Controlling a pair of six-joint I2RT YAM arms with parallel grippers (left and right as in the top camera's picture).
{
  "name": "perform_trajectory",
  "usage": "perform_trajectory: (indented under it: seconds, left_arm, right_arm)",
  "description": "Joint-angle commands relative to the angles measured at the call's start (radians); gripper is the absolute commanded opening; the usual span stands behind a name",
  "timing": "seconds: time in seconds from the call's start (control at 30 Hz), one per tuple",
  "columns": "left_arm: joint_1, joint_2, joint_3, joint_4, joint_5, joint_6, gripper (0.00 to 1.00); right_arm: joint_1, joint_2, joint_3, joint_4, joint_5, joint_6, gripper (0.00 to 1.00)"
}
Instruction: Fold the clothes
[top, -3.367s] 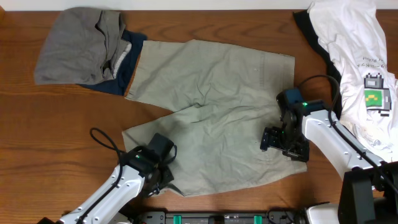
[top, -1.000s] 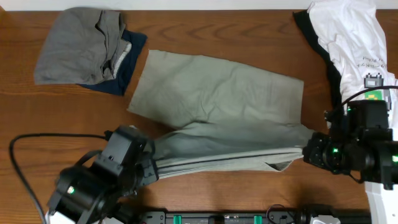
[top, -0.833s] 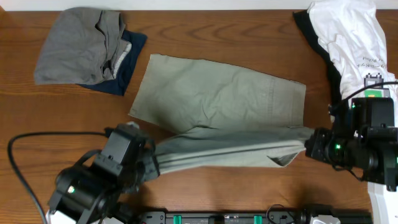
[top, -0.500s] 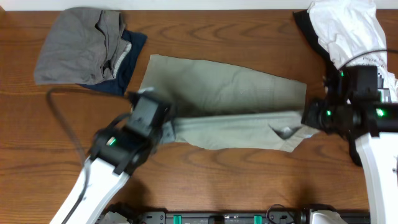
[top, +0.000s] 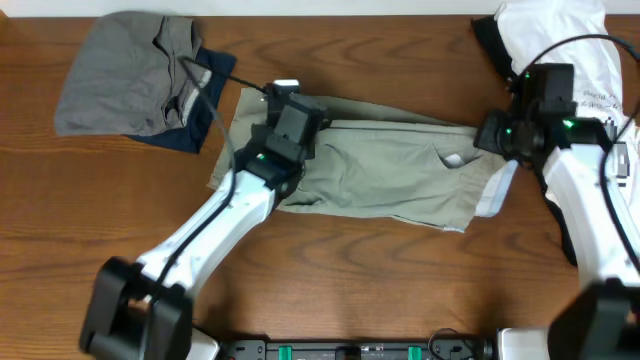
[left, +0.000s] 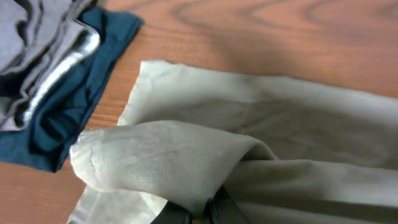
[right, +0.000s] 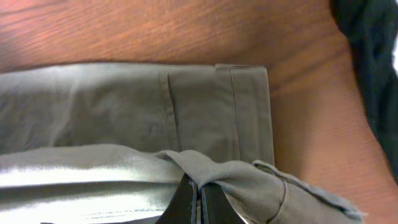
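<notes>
Light khaki-olive cotton shorts lie across the middle of the brown wood-grain surface, doubled lengthwise so that an upper layer is held raised above the lower one. The soft cloth is creased and rumpled, with a stitched band and seam lines showing toward the right end. The left end effector is clamped narrow on a rounded fold of the shorts at the garment's left end, the fabric bulging up over its dark fingers. The left arm stretches diagonally from the near-left edge up to that point. The right end effector pinches a gathered ridge of the upper layer at the right end tight between its closed fingers, its white arm bent in from the right edge. Past the shorts' left end, a crumpled grey garment sits atop a navy piece in the far-left corner, the navy edge just beside the shorts. A white tee and a black piece are heaped at the far-right corner.
</notes>
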Motion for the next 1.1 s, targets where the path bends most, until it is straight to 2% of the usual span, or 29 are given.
perform_trajectory:
  seconds: [0.0,0.2,0.37,0.57,0.67,0.77,0.93,1.07]
  left_arm:
    - [0.035,0.069,0.006,0.019,-0.058,0.04,0.08]
    - [0.078,0.101,0.006,0.002,-0.058,0.04,0.08]
    - [0.086,0.045,0.006,-0.051,-0.058,0.039,0.07]
    - [0.086,-0.144,0.006,-0.303,-0.051,-0.062,0.07]
    - [0.086,-0.249,0.006,-0.452,-0.003,-0.088,0.07]
    - [0.086,-0.32,0.006,-0.536,0.064,-0.088,0.07]
    - [0.086,-0.361,0.006,-0.64,0.2,-0.097,0.07]
    - [0.087,-0.339,0.005,-0.727,0.208,-0.166,0.06]
  right_arm:
    - [-0.021,0.061,0.014,0.053,0.031,-0.025,0.01]
    - [-0.022,0.119,0.014,0.105,0.029,-0.026,0.01]
    - [-0.022,0.121,0.014,0.106,0.029,-0.032,0.01]
    - [-0.023,0.121,0.014,0.088,0.03,-0.038,0.01]
    - [-0.023,0.121,0.014,0.084,0.03,-0.045,0.01]
    - [-0.023,0.121,0.014,0.085,0.03,-0.045,0.01]
    - [-0.023,0.121,0.014,0.084,0.029,-0.046,0.01]
    - [-0.023,0.121,0.014,0.083,0.029,-0.059,0.01]
